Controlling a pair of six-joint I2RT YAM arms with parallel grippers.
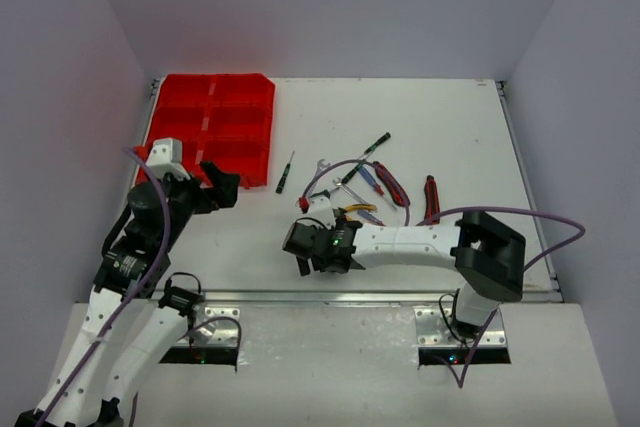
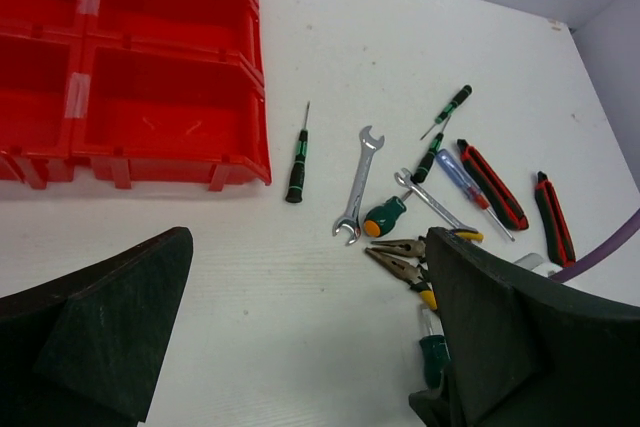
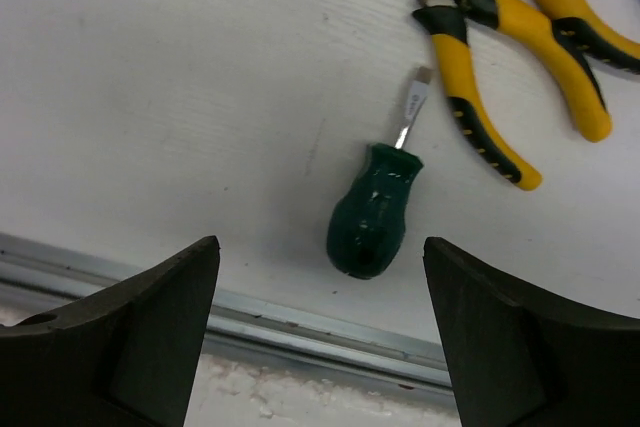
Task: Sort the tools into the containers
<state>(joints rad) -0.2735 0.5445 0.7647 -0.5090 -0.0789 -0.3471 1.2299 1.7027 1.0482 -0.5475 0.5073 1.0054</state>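
1. Right gripper (image 3: 320,252) first: jaws wide apart and gripping nothing. It's down low over the table (image 1: 450,117), well off to the right of the red tray (image 1: 268,147) and nearer to me than the tray's front edge.
2. On its wrist cam, a stubby dark green screwdriver (image 3: 372,217) lies flat on the table in the gap between the two fingers, touching neither. Its blade points away from the camera.
3. The yellow-black pliers (image 3: 480,97) lie just past that blade, handles splayed. They're on the table too, also right of the tray.
4. Left gripper (image 1: 222,187) is spread wide as well, and empty. It hangs by the tray's near right corner, just off the front wall.
5. The other tools are scattered in a loose cluster on the table right of the tray, none in a compartment.
6. Closest to the tray is a slim green-black screwdriver (image 2: 297,162), just beside its right wall.
7. A silver wrench (image 2: 358,187) comes next, a bit further from the tray.
8. Beyond the wrench are a blue-red screwdriver (image 2: 462,179) and two red-black cutters (image 2: 492,185). Those sit furthest from the tray.
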